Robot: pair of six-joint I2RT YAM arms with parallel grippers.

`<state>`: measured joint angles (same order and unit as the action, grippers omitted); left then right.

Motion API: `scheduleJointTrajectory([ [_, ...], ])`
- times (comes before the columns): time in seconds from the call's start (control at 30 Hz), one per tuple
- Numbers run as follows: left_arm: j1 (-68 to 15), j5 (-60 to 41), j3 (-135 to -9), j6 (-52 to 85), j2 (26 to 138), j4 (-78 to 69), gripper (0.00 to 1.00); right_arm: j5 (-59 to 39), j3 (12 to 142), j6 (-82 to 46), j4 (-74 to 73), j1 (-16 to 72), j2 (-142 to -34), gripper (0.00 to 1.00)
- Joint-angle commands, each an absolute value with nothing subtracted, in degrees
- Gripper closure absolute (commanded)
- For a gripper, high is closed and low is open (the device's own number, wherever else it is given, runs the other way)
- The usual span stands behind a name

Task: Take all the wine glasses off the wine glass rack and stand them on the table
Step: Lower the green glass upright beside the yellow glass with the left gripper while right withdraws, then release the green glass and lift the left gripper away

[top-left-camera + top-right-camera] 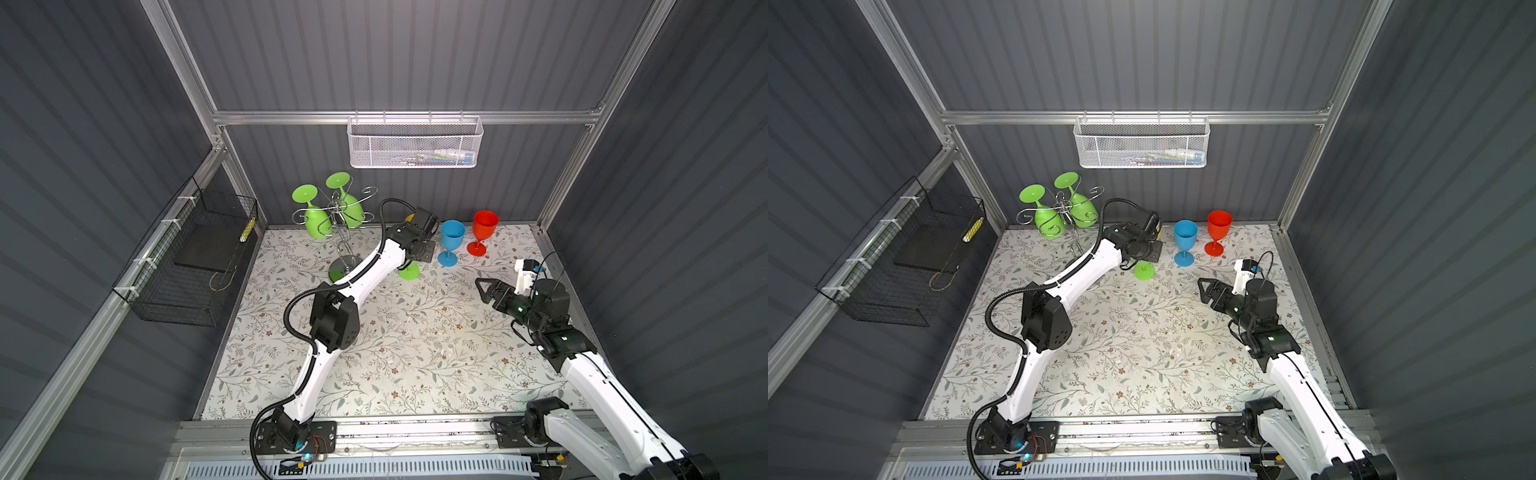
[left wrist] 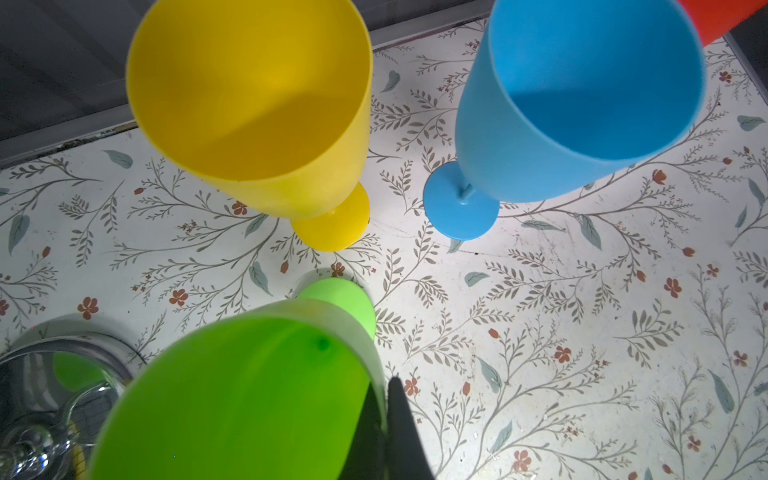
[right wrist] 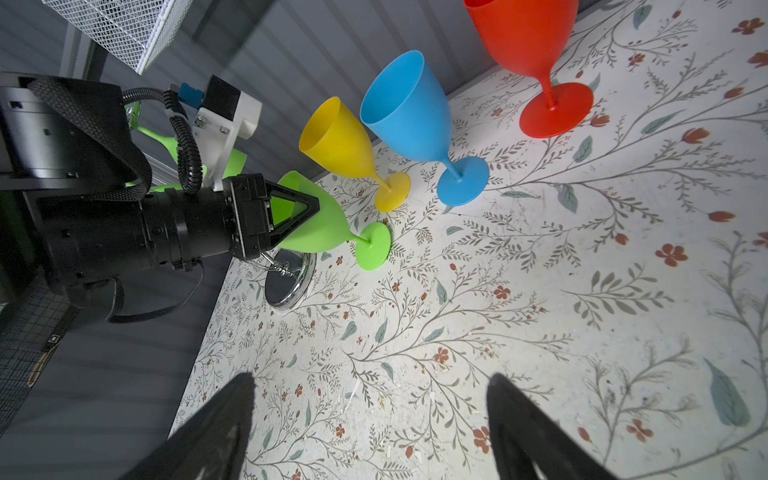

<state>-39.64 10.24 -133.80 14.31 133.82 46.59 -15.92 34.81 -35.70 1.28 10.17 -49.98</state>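
Left arm [image 1: 365, 274]: base at the near edge of the surface, elbow raised and bent, white forearm reaching towards the middle of the far edge. Wrist turned downward.
Left gripper [image 3: 309, 208]: jaws closed tight on the bowl wall of the green wine glass [image 3: 328, 224], one finger inside the rim, one outside.
Right arm [image 1: 598, 382]: base at the near right corner, extended along the right edge.
Right gripper [image 1: 482, 289]: level, pointing towards the middle of the surface; jaws spread wide, nothing between them.

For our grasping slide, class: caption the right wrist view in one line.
Left gripper shut on a green wine glass rim, near the yellow glass, blue glass and red glass; right gripper open.
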Motion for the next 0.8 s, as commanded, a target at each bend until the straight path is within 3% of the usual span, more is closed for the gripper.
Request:
scheduleJointTrajectory([
  [0.0,-39.2,9.1,-136.5,13.0,135.4,48.5,0.96,-16.2,34.0,-34.8,0.1,10.5,-50.0,0.13],
  [0.33,-39.0,8.6,-137.1,13.2,136.1,49.1,0.86,-16.3,34.0,-34.8,0.0,10.5,-50.0,0.13],
  [0.67,-39.0,8.7,-137.8,13.4,136.0,49.3,0.63,-16.4,34.1,-34.7,0.0,10.5,-49.6,0.13],
  [0.77,-39.0,9.1,-138.5,13.3,135.7,49.5,0.52,-16.5,34.1,-34.7,0.2,10.5,-49.5,0.13],
])
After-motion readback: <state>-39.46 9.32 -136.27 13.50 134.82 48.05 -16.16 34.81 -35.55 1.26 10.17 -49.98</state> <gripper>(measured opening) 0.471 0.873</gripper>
